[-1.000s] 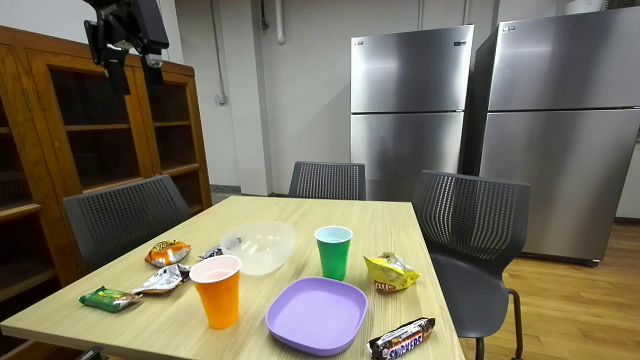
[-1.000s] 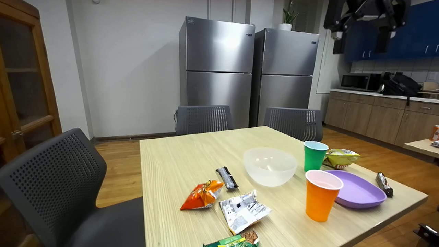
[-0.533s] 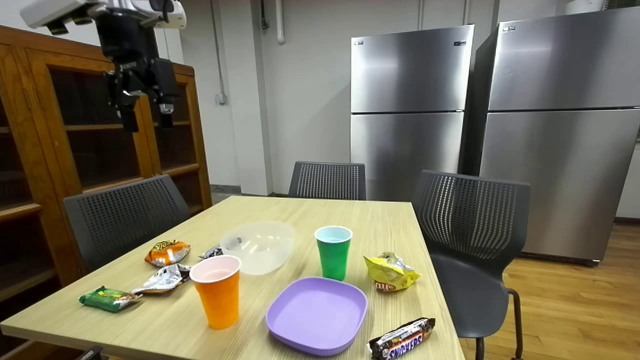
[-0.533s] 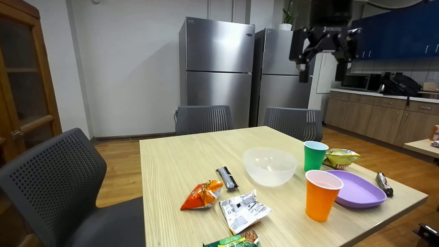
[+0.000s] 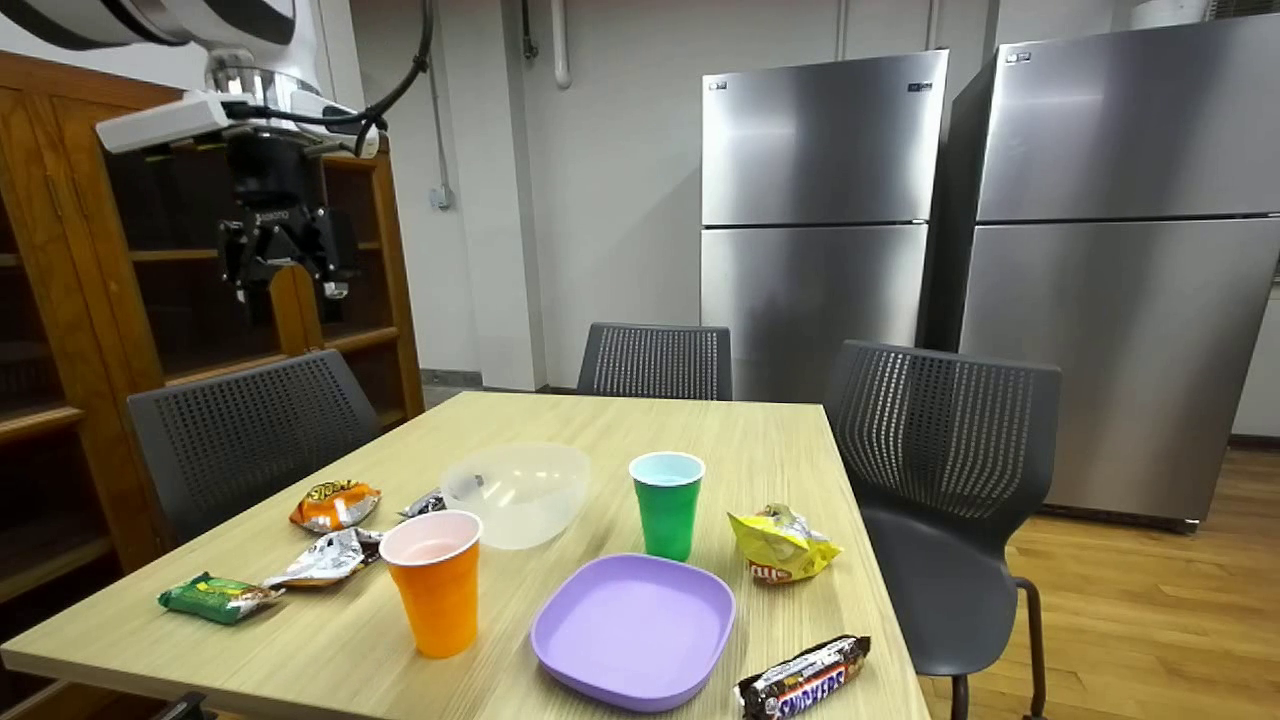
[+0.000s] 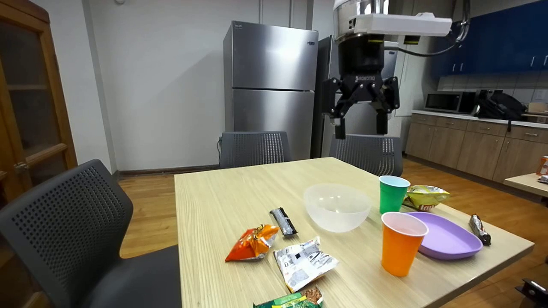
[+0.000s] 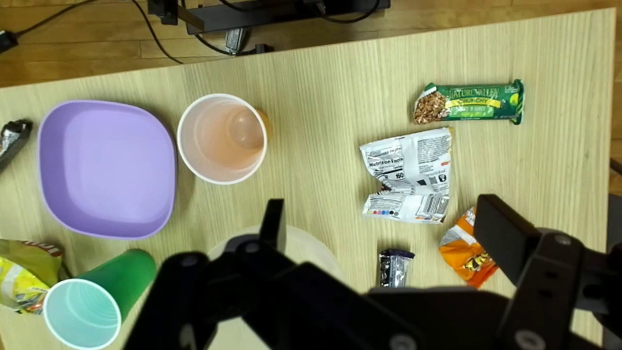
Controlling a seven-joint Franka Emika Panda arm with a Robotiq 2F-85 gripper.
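Note:
My gripper (image 6: 361, 131) hangs above the table, fingers pointing down and wide apart, nothing between them. In the wrist view, a white-backed packet (image 7: 408, 177) and a dark bar wrapper (image 7: 396, 267) appear between the spread fingers. Part of an orange snack bag (image 7: 461, 253) is hidden by the right-hand finger, and most of the translucent bowl (image 7: 311, 248) by the left-hand one. A green granola bar (image 7: 471, 103) lies nearer the table edge. An orange cup (image 7: 221, 141) stands upright beside a purple plate (image 7: 107, 167), with a green cup (image 6: 391, 196) behind them.
A yellow chip bag (image 5: 783, 545) and a Snickers bar (image 5: 805, 680) lie by the plate. Dark chairs (image 5: 950, 440) surround the wooden table (image 6: 231, 192). A glass-door cabinet (image 5: 200, 240) and steel refrigerators (image 5: 815, 200) stand beyond. Cables (image 7: 155, 34) run over the floor near the table edge.
The arm has come down toward the table; it has also shifted left in the exterior view facing the kitchen counter. The gripper stays open. Objects on the table have not moved.

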